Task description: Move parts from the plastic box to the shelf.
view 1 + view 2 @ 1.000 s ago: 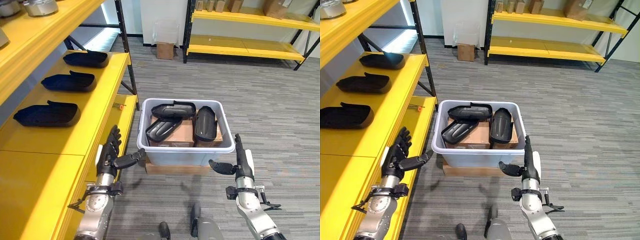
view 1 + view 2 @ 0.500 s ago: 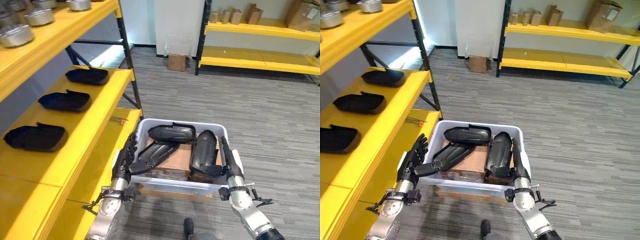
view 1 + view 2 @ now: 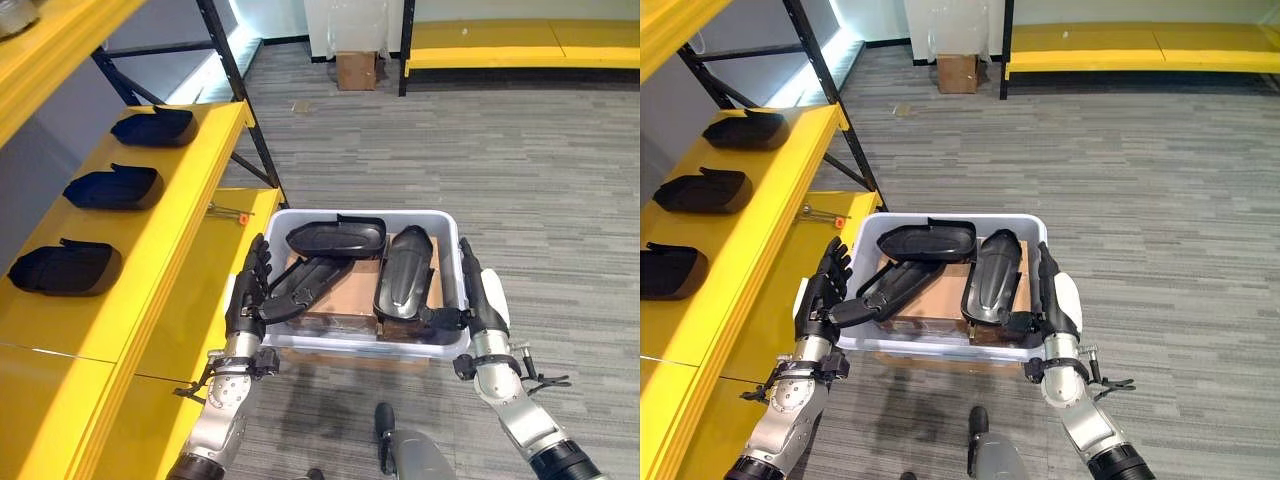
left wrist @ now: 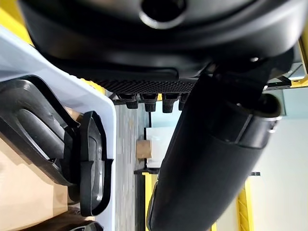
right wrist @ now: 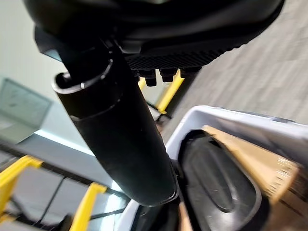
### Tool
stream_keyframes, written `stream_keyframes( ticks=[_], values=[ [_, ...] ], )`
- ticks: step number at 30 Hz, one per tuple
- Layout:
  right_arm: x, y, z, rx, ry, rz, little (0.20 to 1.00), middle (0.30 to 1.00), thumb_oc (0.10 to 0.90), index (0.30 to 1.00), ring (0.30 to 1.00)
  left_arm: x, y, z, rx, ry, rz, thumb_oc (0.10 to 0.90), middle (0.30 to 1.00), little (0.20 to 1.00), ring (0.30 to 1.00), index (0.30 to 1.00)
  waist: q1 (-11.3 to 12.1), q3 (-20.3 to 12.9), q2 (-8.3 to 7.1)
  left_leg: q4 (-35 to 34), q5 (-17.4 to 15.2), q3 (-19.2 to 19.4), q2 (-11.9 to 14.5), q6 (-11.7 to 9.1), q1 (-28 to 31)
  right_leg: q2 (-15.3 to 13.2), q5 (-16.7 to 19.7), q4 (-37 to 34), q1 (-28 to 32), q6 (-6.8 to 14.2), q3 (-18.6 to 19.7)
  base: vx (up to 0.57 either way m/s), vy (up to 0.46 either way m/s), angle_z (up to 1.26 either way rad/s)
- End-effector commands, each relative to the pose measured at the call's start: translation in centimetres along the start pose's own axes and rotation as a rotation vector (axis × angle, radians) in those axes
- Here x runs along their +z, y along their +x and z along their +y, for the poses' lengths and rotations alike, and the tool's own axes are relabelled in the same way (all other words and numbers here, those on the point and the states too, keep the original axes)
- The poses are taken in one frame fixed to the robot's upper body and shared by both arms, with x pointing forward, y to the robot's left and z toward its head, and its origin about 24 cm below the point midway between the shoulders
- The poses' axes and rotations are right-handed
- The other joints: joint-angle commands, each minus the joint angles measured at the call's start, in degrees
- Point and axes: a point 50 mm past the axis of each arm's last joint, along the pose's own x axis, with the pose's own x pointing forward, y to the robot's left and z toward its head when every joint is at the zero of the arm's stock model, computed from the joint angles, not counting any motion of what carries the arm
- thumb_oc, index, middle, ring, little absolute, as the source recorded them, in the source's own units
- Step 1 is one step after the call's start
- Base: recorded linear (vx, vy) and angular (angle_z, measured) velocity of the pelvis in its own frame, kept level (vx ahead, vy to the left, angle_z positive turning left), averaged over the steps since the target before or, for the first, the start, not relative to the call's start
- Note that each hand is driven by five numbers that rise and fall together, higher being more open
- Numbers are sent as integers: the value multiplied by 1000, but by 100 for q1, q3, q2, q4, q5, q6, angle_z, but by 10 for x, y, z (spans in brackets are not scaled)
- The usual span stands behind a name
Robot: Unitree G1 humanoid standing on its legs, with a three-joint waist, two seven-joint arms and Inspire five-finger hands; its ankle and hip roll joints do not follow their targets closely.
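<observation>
step: reach, nothing gripped
left hand (image 3: 248,290): fingers spread, at box (image 3: 352,343) left wall
right hand (image 3: 478,300): fingers straight, at right wall
next: grasp a part (image 3: 405,270)

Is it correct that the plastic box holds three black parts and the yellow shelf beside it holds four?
Not quite. The left eye view shows three black parts on the yellow shelf, not four: and. The plastic box does hold three.
</observation>
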Motion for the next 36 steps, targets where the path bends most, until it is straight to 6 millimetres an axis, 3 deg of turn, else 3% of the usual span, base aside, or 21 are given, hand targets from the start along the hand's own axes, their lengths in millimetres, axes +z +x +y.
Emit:
stream_keyframes(
  ticks=[1, 4, 5, 9, 11, 14, 18, 20, 28, 36],
  values=[
    [52, 10, -16, -67, 33, -319, 1000, 1000, 900, 1000, 1000, 55, 14, 0, -27, -38, -314, 900, 1000, 1000, 1000, 1000, -52, -384, -100, 1643, 1153, 25, 395, -377, -375, -204, -315, -283, 848, 148, -58, 83, -119, 7],
    [58, 12, -14, -58, 58, -343, 1000, 1000, 900, 1000, 1000, 55, 13, -3, -42, -43, -304, 900, 1000, 1000, 1000, 1000, 18, -280, -94, 1396, 1064, -23, 400, -268, -677, -200, -316, -198, 837, 196, 102, 100, 117, 1],
    [62, 12, -13, -44, 67, -357, 1000, 1000, 900, 1000, 1000, 53, 10, -1, -30, -51, -298, 900, 1000, 1000, 1000, 1000, 41, -230, -58, 858, 1139, -43, 527, -286, -673, -217, -373, -138, 877, 281, 190, 170, 358, -7],
    [64, 8, -13, -11, 82, -350, 1000, 1000, 900, 1000, 1000, 48, 4, 10, -10, -51, -270, 900, 1000, 1000, 1000, 1000, 205, -137, -105, -314, 1865, -367, 1019, -468, -1031, -319, -446, -341, 1317, 410, 401, 175, 318, -15],
    [61, 7, -12, -8, 85, -337, 1000, 1000, 900, 1000, 1000, 45, 1, 13, -12, -52, -258, 900, 1000, 1000, 1000, 1000, 283, -82, -158, -437, 1960, -557, 1063, -508, -1150, -370, -490, -370, 1491, 438, 480, 140, 206, -19],
    [54, 6, -12, -31, 72, -317, 1000, 1000, 900, 1000, 1000, 37, 0, 12, -70, -61, -198, 900, 1000, 1000, 1000, 1000, 395, -70, -143, -698, 1443, -561, 928, -494, -924, -489, -612, -174, 1590, 592, 433, 146, 239, -53],
    [46, 7, -19, -85, 61, -283, 1000, 1000, 900, 1000, 1000, 37, 1, 3, -128, -56, -188, 900, 1000, 1000, 1000, 1000, 381, -49, -105, -687, 1111, -504, 835, -439, -697, -568, -609, 52, 1475, 681, 421, 82, 182, -28],
    [47, 9, -20, -108, 45, -292, 1000, 1000, 900, 1000, 1000, 41, 4, -1, -139, -56, -200, 900, 1000, 1000, 1000, 1000, 423, -30, -165, -697, 931, -542, 723, -425, -556, -629, -493, -13, 1403, 807, 456, 24, 101, 3],
    [50, 11, -20, -110, 15, -292, 1000, 1000, 900, 1000, 1000, 43, 5, -5, -162, -39, -192, 900, 1000, 1000, 1000, 1000, 516, 16, -301, -464, 653, -613, 554, -313, -535, -642, -415, -133, 1467, 836, 436, 35, 3, 12],
    [59, 18, -22, -65, -92, -370, 1000, 1000, 900, 1000, 1000, 48, 7, 3, -127, -60, -202, 900, 1000, 1000, 1000, 1000, 643, 81, -358, -311, 626, -675, 536, -314, -705, -615, -405, -175, 1446, 812, 346, 29, -55, 3]
  ],
)
